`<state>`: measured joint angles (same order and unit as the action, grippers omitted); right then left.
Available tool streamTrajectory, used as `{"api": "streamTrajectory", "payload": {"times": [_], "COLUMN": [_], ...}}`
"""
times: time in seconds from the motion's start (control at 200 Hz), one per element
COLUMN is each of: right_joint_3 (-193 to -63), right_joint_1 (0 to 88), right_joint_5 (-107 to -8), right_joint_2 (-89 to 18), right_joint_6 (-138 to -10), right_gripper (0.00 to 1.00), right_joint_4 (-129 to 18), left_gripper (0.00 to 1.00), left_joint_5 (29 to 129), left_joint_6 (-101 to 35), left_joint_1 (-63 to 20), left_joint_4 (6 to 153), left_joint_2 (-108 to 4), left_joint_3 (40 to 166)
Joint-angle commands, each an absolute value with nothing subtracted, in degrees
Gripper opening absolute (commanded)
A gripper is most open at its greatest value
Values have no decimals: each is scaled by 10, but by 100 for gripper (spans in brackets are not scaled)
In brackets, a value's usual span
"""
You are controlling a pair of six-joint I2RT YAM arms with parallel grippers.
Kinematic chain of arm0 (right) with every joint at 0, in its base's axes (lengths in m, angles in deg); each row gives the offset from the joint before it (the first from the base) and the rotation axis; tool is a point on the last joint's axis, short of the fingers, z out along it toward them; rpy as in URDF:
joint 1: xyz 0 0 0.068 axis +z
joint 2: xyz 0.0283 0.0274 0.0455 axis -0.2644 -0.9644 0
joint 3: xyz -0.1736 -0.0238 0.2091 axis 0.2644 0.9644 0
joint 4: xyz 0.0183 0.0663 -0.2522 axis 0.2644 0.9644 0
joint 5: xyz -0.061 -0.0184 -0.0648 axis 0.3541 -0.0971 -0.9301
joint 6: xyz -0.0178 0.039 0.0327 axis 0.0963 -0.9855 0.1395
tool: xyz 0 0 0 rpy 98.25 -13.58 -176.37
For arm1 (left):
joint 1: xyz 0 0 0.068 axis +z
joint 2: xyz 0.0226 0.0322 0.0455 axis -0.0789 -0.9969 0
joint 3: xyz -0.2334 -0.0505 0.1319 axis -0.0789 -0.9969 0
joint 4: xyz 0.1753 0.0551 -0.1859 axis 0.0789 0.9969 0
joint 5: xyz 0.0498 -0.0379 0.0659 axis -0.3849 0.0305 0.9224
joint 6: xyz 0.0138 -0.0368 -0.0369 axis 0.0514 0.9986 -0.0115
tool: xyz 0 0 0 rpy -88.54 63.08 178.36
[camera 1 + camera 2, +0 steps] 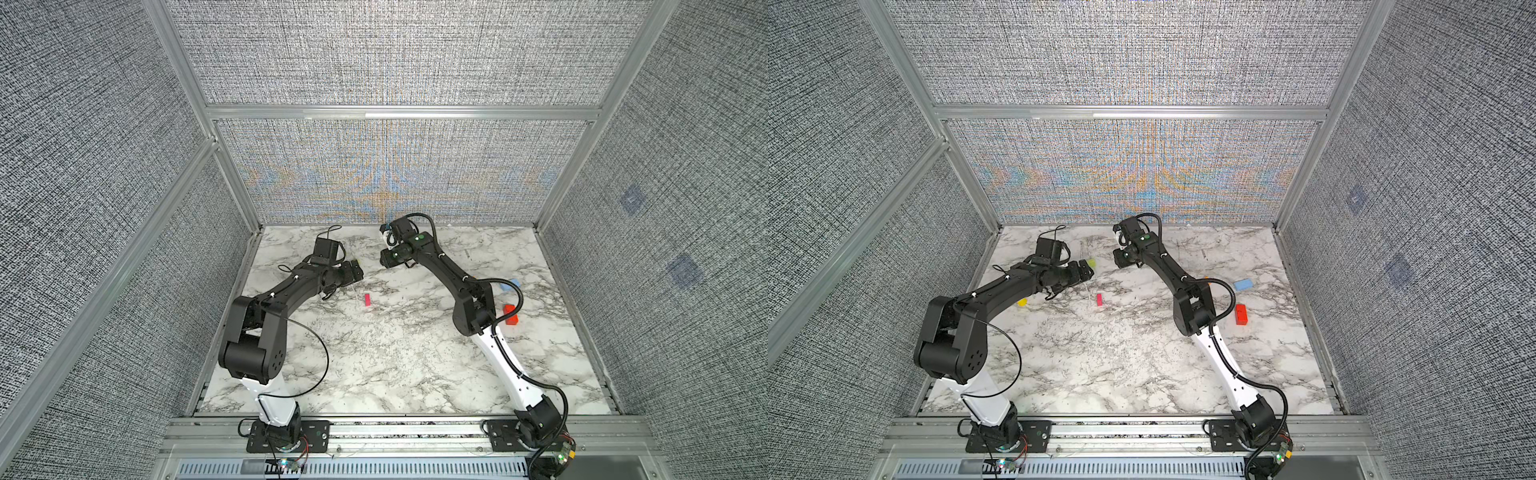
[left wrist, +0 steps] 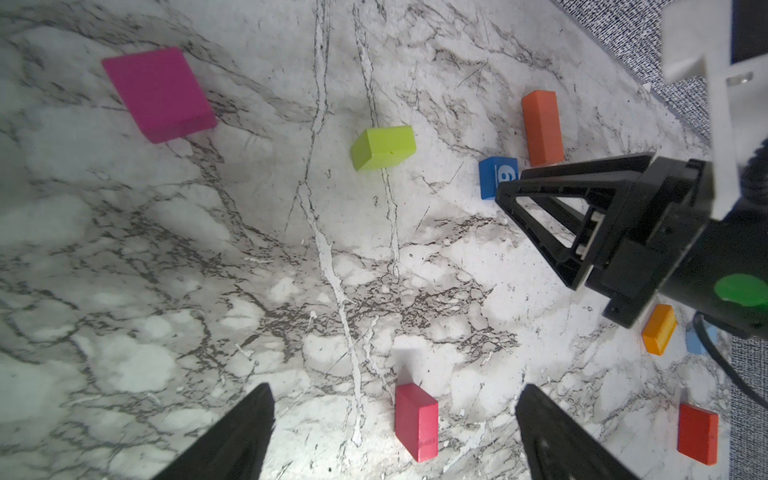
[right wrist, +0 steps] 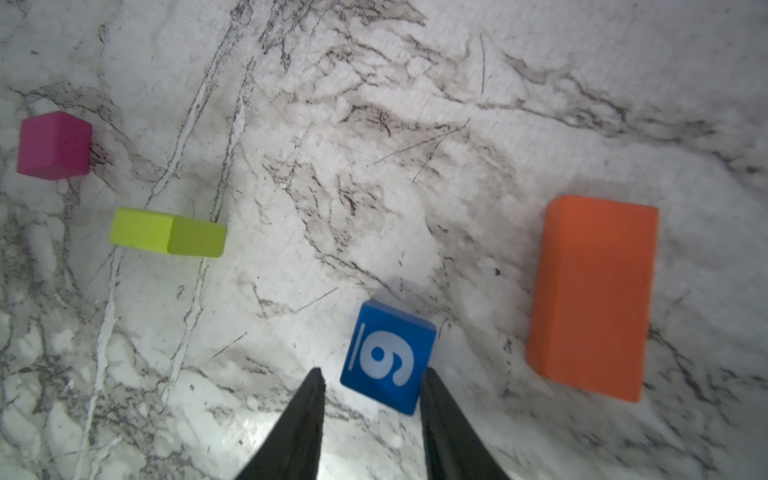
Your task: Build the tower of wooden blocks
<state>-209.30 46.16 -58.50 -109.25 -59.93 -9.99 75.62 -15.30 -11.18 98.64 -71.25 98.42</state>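
Observation:
Wood blocks lie scattered singly on the marble table; no tower shows in any view. My right gripper is open, low at the back, its jaws straddling the blue numbered cube. One finger touches the cube's side; a small gap remains at the other. An orange brick lies beside it, with a lime block and a magenta cube further off. My left gripper stands wide open above the table, and a crimson block stands on edge between its fingers.
A red brick and a light blue block lie right of the right arm. A yellow block peeks out under the left forearm. Fabric walls with aluminium rails close in the back and both sides.

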Motion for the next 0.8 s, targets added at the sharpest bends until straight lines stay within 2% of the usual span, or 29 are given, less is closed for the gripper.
{"api": "streamTrajectory", "payload": {"times": [0.0, 0.08, 0.18, 0.22, 0.335, 0.415, 0.585, 0.795], "right_joint_3": [-2104, -2103, -2086, -2085, -2083, -2090, -2115, -2115], "right_joint_1": [464, 465, 467, 468, 475, 479, 476, 475], "right_joint_5": [-581, -590, -590, -595, -614, -625, -632, -642], "right_joint_2": [-1098, -1098, -1092, -1091, -1089, -1092, -1106, -1106], "right_joint_6": [-599, -602, -609, -609, -604, -604, -614, -619], "right_gripper": [40, 43, 60, 64, 66, 63, 45, 34], "right_joint_4": [-89, -84, -86, -85, -86, -86, -72, -70], "left_gripper": [92, 92, 92, 92, 92, 92, 92, 92], "left_joint_5": [742, 742, 747, 749, 752, 751, 748, 748], "left_joint_6": [-152, -152, -154, -155, -156, -156, -155, -153], "left_joint_1": [-112, -112, -112, -112, -112, -111, -112, -111], "left_joint_4": [977, 978, 981, 981, 981, 981, 979, 978], "left_joint_2": [-717, -719, -716, -713, -710, -711, -713, -716], "left_joint_3": [986, 984, 979, 976, 972, 972, 970, 970]}}
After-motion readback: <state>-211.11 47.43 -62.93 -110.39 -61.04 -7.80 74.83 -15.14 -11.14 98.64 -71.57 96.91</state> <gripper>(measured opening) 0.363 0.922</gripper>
